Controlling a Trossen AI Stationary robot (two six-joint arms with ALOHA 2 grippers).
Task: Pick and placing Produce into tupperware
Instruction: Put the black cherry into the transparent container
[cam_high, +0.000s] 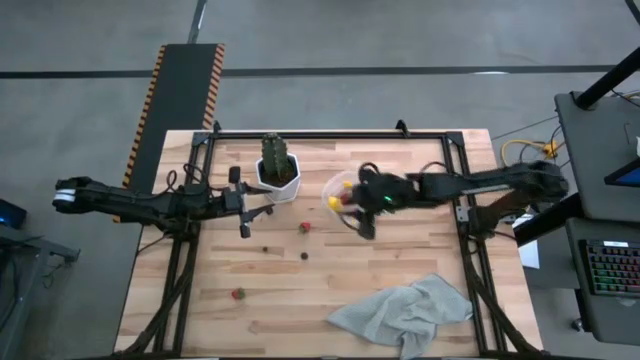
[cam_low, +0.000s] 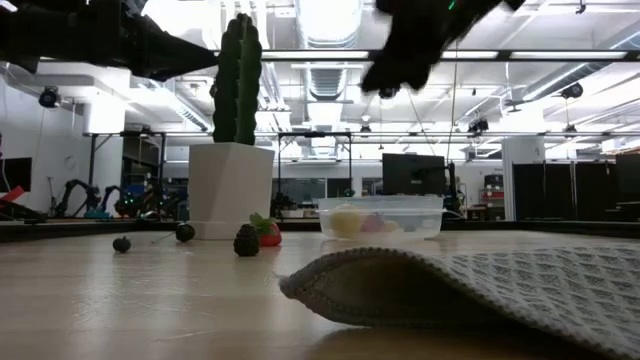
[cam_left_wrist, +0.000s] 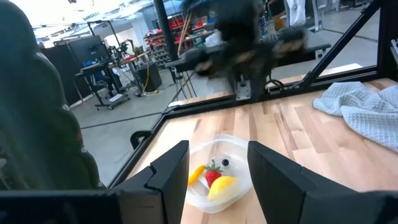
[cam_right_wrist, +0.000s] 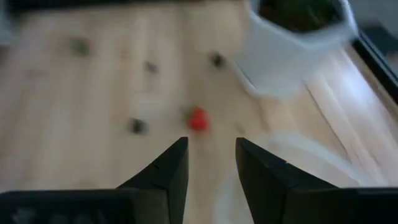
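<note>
The clear tupperware (cam_high: 338, 190) stands right of the white cactus pot (cam_high: 278, 172) and holds yellow pieces, a red strawberry and a dark berry (cam_left_wrist: 214, 177). My right gripper (cam_high: 358, 215) moves fast, open and empty, high above the tupperware; its wrist view (cam_right_wrist: 211, 168) looks down at a loose red strawberry (cam_right_wrist: 198, 118) and dark berries on the table. My left gripper (cam_high: 262, 205) is open and empty beside the pot, left of the tupperware, facing it (cam_left_wrist: 217, 149). Another strawberry (cam_high: 238, 294) and two berries (cam_high: 305, 256) lie nearer the front.
The cactus in its white pot (cam_low: 230, 190) stands at the back centre. A crumpled grey cloth (cam_high: 405, 312) lies at the front right. Bare wood lies between the loose pieces and the front edge (cam_high: 300, 330).
</note>
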